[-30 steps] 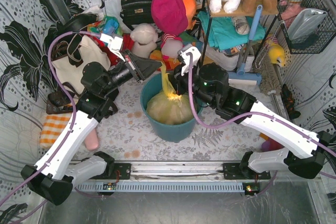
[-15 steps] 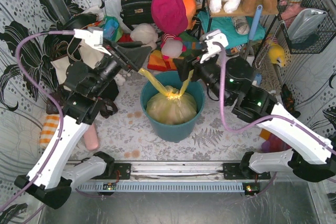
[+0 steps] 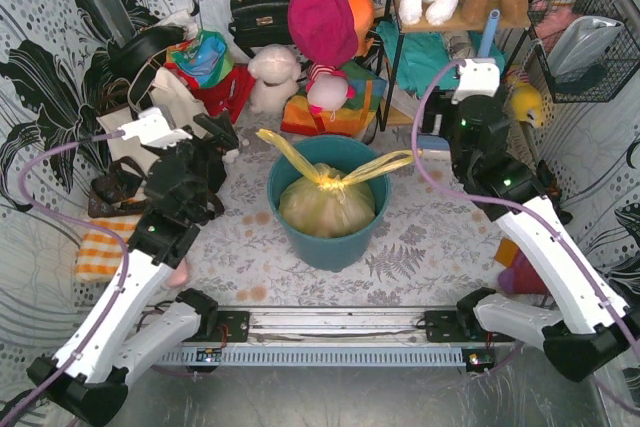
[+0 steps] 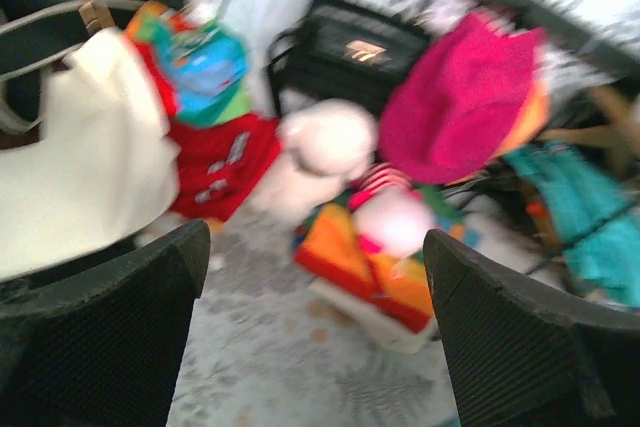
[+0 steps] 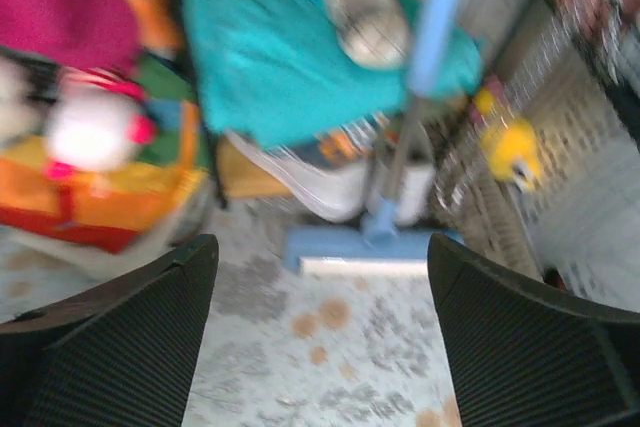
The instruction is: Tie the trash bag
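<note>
The trash bag (image 3: 325, 202) is sitting in the teal bin (image 3: 330, 247), neck seemingly knotted, tails splaying outward; left pincer (image 4: 315, 247) and right pincer (image 5: 322, 252) are gaping empty either side, leaving the knot undisturbed

A: Anything sharp in the wrist views?
B: No, both are motion-blurred; the white plush toy (image 4: 320, 147) is a smear. Overhead, the teal bin (image 3: 345, 247) hides the sides of the trash bag (image 3: 325, 202).

Thin translucent yellow-green plastic trash bag (image 3: 325, 205): glossy, crinkled. Round teal plastic bin (image 3: 345, 247): smooth, matt. Cream cloth tote bag (image 4: 80, 147), left of frame: matt. Black handbag (image 3: 262, 12), top: slight sheen.
</note>
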Action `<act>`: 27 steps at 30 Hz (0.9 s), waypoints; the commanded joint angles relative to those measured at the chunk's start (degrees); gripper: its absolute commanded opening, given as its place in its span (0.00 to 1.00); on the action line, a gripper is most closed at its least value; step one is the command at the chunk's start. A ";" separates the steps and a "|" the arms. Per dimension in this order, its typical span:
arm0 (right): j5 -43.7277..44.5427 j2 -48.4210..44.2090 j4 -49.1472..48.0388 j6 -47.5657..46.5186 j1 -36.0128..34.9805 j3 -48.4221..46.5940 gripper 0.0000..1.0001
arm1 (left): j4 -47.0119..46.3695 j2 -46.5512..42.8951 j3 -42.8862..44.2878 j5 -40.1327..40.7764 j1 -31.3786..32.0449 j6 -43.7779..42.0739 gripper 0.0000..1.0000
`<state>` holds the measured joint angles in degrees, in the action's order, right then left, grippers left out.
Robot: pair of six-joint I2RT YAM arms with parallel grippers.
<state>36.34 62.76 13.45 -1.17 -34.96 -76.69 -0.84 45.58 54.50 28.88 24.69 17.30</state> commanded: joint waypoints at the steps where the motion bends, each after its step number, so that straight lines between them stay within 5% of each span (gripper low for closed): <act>1: -8.31 -2.30 3.36 7.86 12.86 8.87 0.87 | -4.53 -1.45 -8.30 15.30 -0.39 -0.22 0.97; 4: -13.60 -3.07 2.22 11.35 22.36 16.29 0.97 | -8.05 -2.80 -14.97 20.52 -0.55 -0.45 0.98; 8: -16.14 -4.26 -4.59 14.31 29.17 28.31 0.97 | -13.09 -2.55 -24.05 25.66 -1.23 -0.87 0.99; 14: -15.86 -7.66 -28.75 13.73 34.25 50.42 0.97 | -22.40 3.05 -35.05 29.06 -1.56 -2.82 1.00; 20: -7.21 -5.33 -50.48 9.01 34.34 64.78 0.97 | -50.29 12.69 -46.47 19.81 -5.46 -11.96 0.98; 27: -12.73 5.00 -75.44 8.31 34.34 72.24 0.97 | -66.88 23.63 -49.33 7.88 -11.65 -12.77 0.98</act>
<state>25.85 63.22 -40.80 8.32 -0.93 -6.66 -49.23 66.37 6.02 45.76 15.64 6.42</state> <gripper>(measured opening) 0.969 0.976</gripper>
